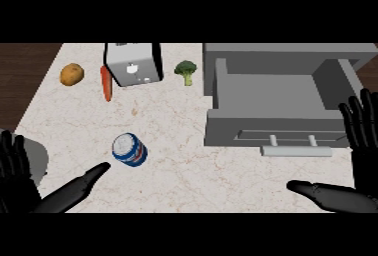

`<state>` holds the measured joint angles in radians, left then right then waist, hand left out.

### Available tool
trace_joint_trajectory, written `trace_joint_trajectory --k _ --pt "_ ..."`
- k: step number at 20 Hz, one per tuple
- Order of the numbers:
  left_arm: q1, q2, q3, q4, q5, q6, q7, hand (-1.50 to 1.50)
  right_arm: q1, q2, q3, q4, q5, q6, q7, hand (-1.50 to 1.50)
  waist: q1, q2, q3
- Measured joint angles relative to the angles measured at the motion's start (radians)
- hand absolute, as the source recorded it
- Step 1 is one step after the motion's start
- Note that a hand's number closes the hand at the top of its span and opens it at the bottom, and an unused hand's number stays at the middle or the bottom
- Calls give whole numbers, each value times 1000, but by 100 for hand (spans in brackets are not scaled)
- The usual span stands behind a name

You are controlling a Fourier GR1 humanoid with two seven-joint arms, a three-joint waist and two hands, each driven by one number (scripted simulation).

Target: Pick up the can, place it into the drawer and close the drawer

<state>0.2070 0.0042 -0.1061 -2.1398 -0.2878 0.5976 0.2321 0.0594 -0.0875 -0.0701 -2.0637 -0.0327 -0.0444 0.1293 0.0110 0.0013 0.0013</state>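
Note:
A blue and white can (129, 149) lies on the marble counter (177, 120), left of centre. The grey drawer (277, 92) stands pulled open at the right, its inside bare, its pale handle (295, 150) facing me. My left hand (18, 180) shows at the lower left, open, fingers straight up, thumb pointing toward the can but apart from it. My right hand (362, 150) is open at the lower right, beside the drawer's front, thumb stretched left below the handle.
At the back stand a silver toaster (133, 62), a potato (71, 74), a carrot (106, 82) and a broccoli floret (186, 71). Dark wood floor lies beyond the counter's left edge.

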Motion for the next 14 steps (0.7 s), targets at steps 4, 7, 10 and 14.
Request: trace_joint_trajectory --k 4,7,10,14 --pt "29 -2 -148 -23 -168 204 154 -150 1 0 -4 -6 4 -16 57 -150 -8 -1 1" --pt "30 -3 -276 -17 -320 319 259 -150 8 -5 -20 9 -9 -6 49 -150 -12 -1 1" --pt "-11 -3 -331 0 -444 354 376 -150 34 0 -24 6 -14 2 40 -150 -14 -1 1" --pt "-66 -4 -348 11 -565 353 517 -150 57 -1 -30 -26 -23 14 49 -150 -14 -2 0"
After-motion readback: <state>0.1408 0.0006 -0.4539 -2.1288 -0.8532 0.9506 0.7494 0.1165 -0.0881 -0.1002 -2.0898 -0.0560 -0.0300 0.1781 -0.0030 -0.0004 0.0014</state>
